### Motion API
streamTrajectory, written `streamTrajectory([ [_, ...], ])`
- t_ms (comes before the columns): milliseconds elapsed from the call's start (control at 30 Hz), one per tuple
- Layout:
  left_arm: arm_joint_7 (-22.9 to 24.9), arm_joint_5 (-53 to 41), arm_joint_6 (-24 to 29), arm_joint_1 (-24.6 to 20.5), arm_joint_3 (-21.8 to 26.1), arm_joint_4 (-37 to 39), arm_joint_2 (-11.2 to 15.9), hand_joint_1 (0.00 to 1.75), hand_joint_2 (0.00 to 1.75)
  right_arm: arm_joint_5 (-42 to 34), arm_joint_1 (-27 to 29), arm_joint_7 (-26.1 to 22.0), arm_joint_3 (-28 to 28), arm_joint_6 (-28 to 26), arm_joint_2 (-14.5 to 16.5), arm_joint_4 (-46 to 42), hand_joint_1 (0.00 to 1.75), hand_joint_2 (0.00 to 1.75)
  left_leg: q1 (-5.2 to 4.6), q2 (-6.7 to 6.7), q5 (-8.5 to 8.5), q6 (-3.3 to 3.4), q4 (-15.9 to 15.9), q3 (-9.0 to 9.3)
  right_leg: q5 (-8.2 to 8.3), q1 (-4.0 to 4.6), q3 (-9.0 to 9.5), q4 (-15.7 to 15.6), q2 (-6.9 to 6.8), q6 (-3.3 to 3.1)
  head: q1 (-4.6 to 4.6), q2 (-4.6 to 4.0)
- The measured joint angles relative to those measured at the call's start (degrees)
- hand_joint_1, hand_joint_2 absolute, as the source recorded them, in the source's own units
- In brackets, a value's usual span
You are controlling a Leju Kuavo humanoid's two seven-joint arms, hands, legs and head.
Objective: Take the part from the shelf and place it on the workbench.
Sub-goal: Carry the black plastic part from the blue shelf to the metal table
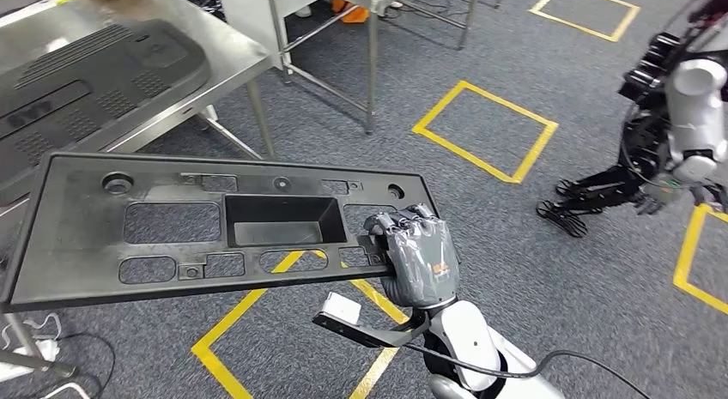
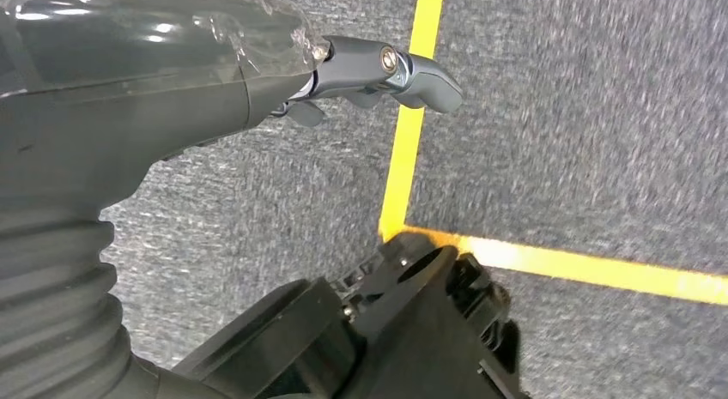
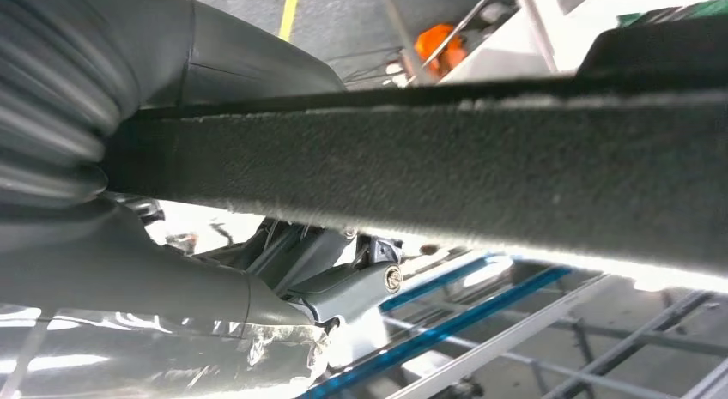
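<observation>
My right hand (image 1: 416, 255) grips the right end of a long black plastic panel (image 1: 172, 223), the part, and carries it level above the floor. The panel has a deep rectangular pocket in its middle and several cut-outs. In the right wrist view its dark edge (image 3: 446, 163) runs across the picture, clamped between my right hand's thumb and fingers (image 3: 172, 296). The steel workbench (image 1: 232, 60) stands beyond the panel's far left side. My left hand (image 2: 257, 81) hangs over the grey carpet with nothing in it, one finger (image 2: 403, 69) stretched out.
A second black moulded part (image 1: 94, 81) lies on the workbench. Yellow tape squares (image 1: 485, 129) mark the grey carpet. Another humanoid robot (image 1: 678, 116) stands at the right. A second steel table frame (image 1: 360, 39) is behind, and cables (image 1: 51, 343) lie on the floor at the lower left.
</observation>
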Motion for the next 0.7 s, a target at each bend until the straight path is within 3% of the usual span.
streamTrajectory([
  [33, 0.0, 0.0, 0.0, 0.0, 0.0, 0.0, 0.0, 0.00, 1.75, 0.0, 0.1, 0.0, 0.0, 0.0, 0.0, 0.0, 1.75, 1.75, -0.03, -0.59, -0.02, 0.12, 0.0, 0.00, -1.24, 0.00, -2.04, 3.7, 0.46, 0.04, 0.26, 0.00],
  [67, 0.0, 0.0, 0.0, 0.0, 0.0, 0.0, 0.0, 0.00, 1.75, 0.0, 0.1, 0.0, 0.0, 0.0, 0.0, 0.0, 1.75, 1.75, -0.07, -1.26, -0.05, 0.16, 0.1, 0.01, -1.48, 0.00, -3.48, 5.9, 0.64, 0.08, 0.51, 0.00],
  [100, 0.0, 0.0, 0.0, 0.0, 0.0, 0.0, 0.0, 0.00, 1.75, 0.0, 0.2, 0.0, 0.0, 0.1, 0.0, 0.0, 1.75, 1.75, -0.07, -1.97, -0.08, 0.15, 0.2, 0.02, -0.54, -0.02, -3.96, 6.1, 0.75, 0.08, 0.73, 0.00],
  [167, 0.0, 0.0, 0.0, 0.1, 0.0, 0.0, 0.0, 0.00, 1.75, 0.0, 0.2, 0.0, 0.0, 0.1, 0.0, 0.0, 1.75, 1.75, 0.01, -3.47, -0.24, -0.05, 0.5, 0.04, 3.86, -0.19, -1.98, 0.4, 1.61, -0.03, 1.18, 0.00],
  [233, 0.0, 0.1, 0.0, 0.0, 0.0, 0.0, 0.0, 0.00, 1.75, 0.0, 0.1, 0.0, 0.0, 0.1, 0.0, 0.0, 1.75, 1.75, 0.02, -4.84, -0.49, -0.54, 1.1, -0.30, 6.63, -0.43, 0.65, -6.1, 3.95, -0.18, 1.56, 0.00],
  [300, 0.0, 0.2, 0.0, 0.1, 0.0, 0.0, 0.0, 0.00, 1.75, 0.0, 0.1, 0.0, 0.0, 0.2, 0.0, 0.0, 1.75, 1.75, 0.13, -6.00, -0.46, -1.17, 1.4, -0.80, 6.70, -0.38, 1.44, -8.2, 5.02, -0.49, 1.60, 0.00],
  [367, 0.0, 0.2, 0.0, 0.3, 0.0, 0.0, 0.0, 0.00, 1.75, 0.0, 0.0, 0.0, 0.0, 0.3, 0.0, 0.0, 1.75, 1.75, 0.36, -6.85, -0.38, -1.84, 1.3, -0.96, 6.91, -0.28, 1.68, -8.7, 3.83, -1.15, 1.51, 0.00],
  [433, 0.0, 0.2, 0.0, 0.4, 0.0, 0.0, 0.1, 0.00, 1.75, 0.0, -0.2, 0.0, 0.0, 0.4, 0.0, -0.1, 1.75, 1.75, 0.17, -4.99, -1.81, -2.47, 3.4, -1.82, 7.13, -0.40, 2.09, -9.3, 2.35, -1.92, 1.01, 0.00],
  [500, -0.1, 0.2, 0.0, 0.3, 0.0, 0.0, 0.1, 0.00, 1.75, 0.1, -0.3, 0.0, 0.1, 0.5, 0.0, -0.1, 1.75, 1.75, 0.07, -1.81, -5.11, -2.95, 9.8, -4.77, 7.09, -0.35, 2.35, -9.6, 0.73, -2.41, 0.13, 0.00],
  [567, -0.1, 0.2, 0.0, 0.3, 0.0, 0.0, 0.1, 0.00, 1.75, 0.1, -0.2, 0.0, 0.1, 0.5, 0.0, -0.1, 1.75, 1.75, 0.31, -0.59, -7.35, -3.23, 16.1, -7.90, 6.87, -0.23, 2.45, -9.5, -0.90, -2.58, -0.35, 0.00],
  [600, -0.1, 0.2, 0.0, 0.3, 0.0, 0.0, 0.1, 0.00, 1.75, 0.1, -0.2, 0.0, 0.1, 0.5, 0.0, -0.1, 1.75, 1.75, 0.40, -0.38, -7.06, -3.27, 16.8, -8.27, 6.74, -0.21, 2.56, -9.5, -1.66, -2.56, -0.46, 0.00],
  [633, -0.1, 0.2, 0.0, 0.3, 0.0, 0.0, 0.1, 0.00, 1.75, 0.1, -0.3, 0.0, 0.2, 0.6, 0.1, -0.1, 1.75, 1.75, 0.45, -0.12, -5.67, -3.26, 15.1, -7.39, 6.57, -0.23, 2.74, -9.5, -2.36, -2.47, -0.58, 0.00],
  [700, -0.1, 0.2, 0.0, 0.4, 0.0, 0.0, 0.1, 0.00, 1.75, 0.1, -0.3, 0.0, 0.2, 0.6, 0.1, -0.1, 1.75, 1.75, 0.33, 1.69, -1.94, -2.99, 7.5, -3.44, 6.12, -0.20, 3.33, -9.5, -3.60, -2.12, -0.82, 0.00],
])
